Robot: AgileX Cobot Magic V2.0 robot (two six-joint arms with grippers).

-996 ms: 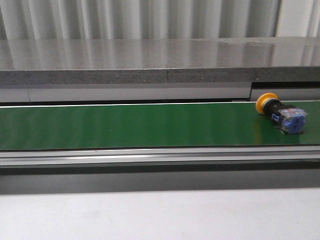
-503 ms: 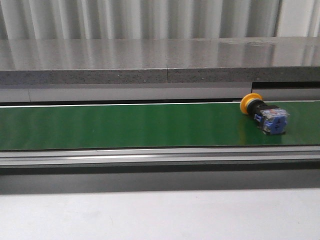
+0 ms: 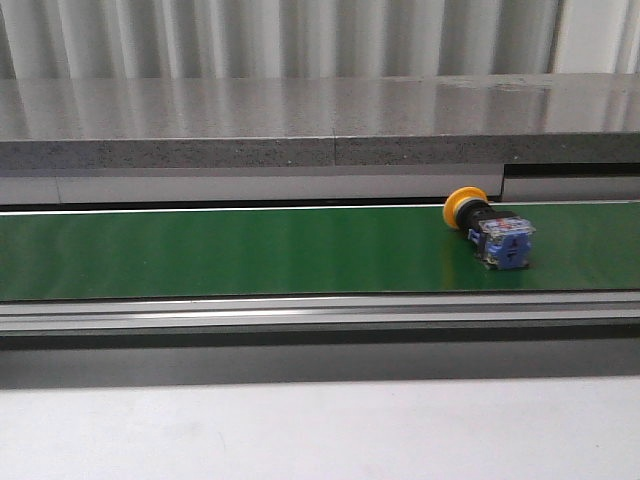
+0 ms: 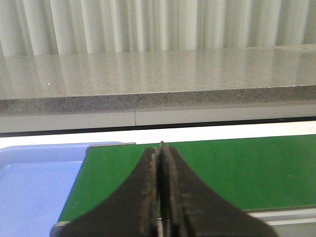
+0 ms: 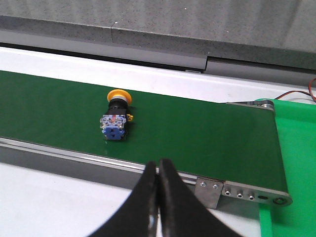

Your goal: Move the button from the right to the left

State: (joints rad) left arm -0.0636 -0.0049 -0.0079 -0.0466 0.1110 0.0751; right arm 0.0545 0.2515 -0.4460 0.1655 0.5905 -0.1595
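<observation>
Green belt [image 3: 250, 250] carries the button [image 3: 490, 230] lying on its side toward the left, blue base nearest us; both the left tool [image 4: 159, 197] and right tool [image 5: 158, 197] hang pinched together, empty, seemingly waiting.

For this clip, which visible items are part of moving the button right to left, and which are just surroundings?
Part of the job:
- button, lying on its side on the green conveyor belt
- left gripper, jaws shut, empty
- right gripper, jaws shut, empty

Just surroundings:
- grey speckled shelf
- blue tray at the belt's end
- corrugated wall
</observation>
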